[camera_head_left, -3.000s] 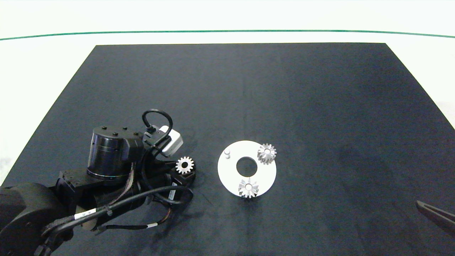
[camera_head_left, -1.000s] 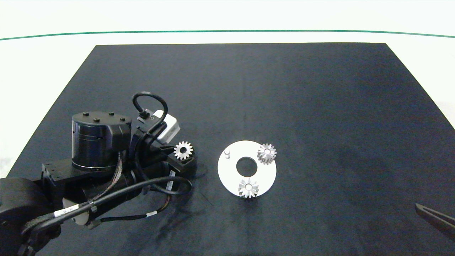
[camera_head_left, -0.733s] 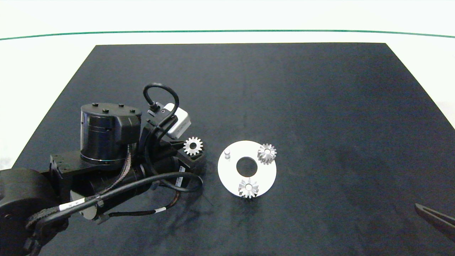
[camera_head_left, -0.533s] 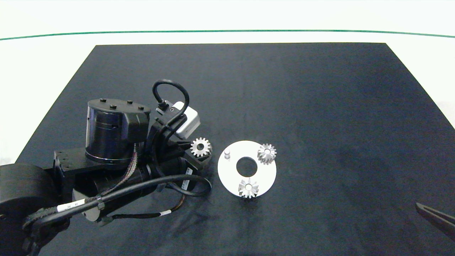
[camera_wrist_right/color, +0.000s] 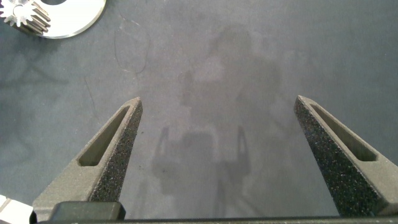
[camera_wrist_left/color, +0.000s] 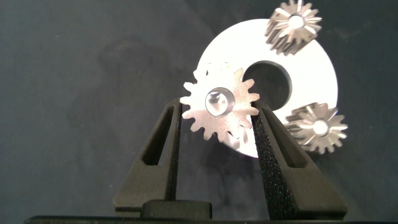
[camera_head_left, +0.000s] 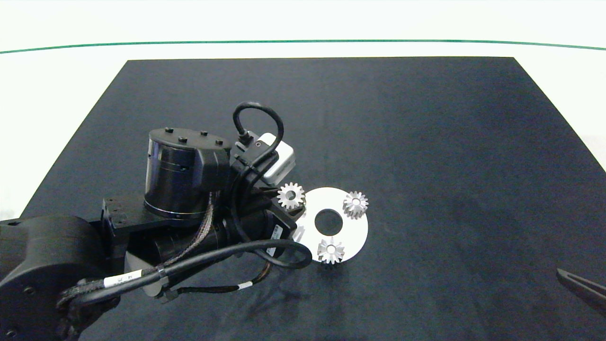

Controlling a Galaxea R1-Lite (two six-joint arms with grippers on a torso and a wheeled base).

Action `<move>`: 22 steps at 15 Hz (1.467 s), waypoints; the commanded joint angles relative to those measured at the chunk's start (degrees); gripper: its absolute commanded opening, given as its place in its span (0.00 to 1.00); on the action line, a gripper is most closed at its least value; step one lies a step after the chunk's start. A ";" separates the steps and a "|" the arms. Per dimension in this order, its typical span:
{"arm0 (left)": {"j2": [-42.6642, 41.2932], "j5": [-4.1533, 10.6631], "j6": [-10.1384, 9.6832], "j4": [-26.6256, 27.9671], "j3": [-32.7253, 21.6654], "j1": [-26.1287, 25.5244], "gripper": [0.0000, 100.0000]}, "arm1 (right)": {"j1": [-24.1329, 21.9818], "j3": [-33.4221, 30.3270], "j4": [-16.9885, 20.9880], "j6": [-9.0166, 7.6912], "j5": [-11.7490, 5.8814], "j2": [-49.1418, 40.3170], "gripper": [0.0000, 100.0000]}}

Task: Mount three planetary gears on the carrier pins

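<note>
A white round carrier disc (camera_head_left: 352,231) lies mid-mat with two silver planetary gears seated on its pins, one at the far right (camera_head_left: 355,204) and one at the near edge (camera_head_left: 330,251). The third carrier pin is hidden under the held gear. My left gripper (camera_head_left: 289,201) is shut on the third gear (camera_head_left: 290,195), held flat just above the disc's left rim. In the left wrist view this gear (camera_wrist_left/color: 219,103) sits between the two fingers (camera_wrist_left/color: 272,149), over the disc (camera_wrist_left/color: 311,68). My right gripper (camera_wrist_right/color: 217,149) hangs open over bare mat at the near right (camera_head_left: 582,288).
A black mat (camera_head_left: 426,142) covers the white table (camera_head_left: 57,80), with a green line across the far side. The left arm's bulky wrist and cables (camera_head_left: 189,227) crowd the space left of the disc.
My left gripper has carried the gear up off the mat and rightward, from well left of the disc to above the disc's left rim. The right arm has stayed put.
</note>
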 commanded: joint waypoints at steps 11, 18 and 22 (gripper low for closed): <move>5.65 0.93 0.16 -0.55 -3.08 -0.67 0.00 | 0.05 0.08 0.04 -0.09 -0.06 -0.04 1.00; 7.05 1.11 1.30 -0.64 -4.49 -0.23 0.00 | 0.05 0.26 0.04 -0.09 0.03 -0.31 1.00; 7.32 1.11 1.39 -0.72 -4.66 -0.14 0.00 | 0.05 0.17 0.04 -0.09 0.03 -0.31 1.00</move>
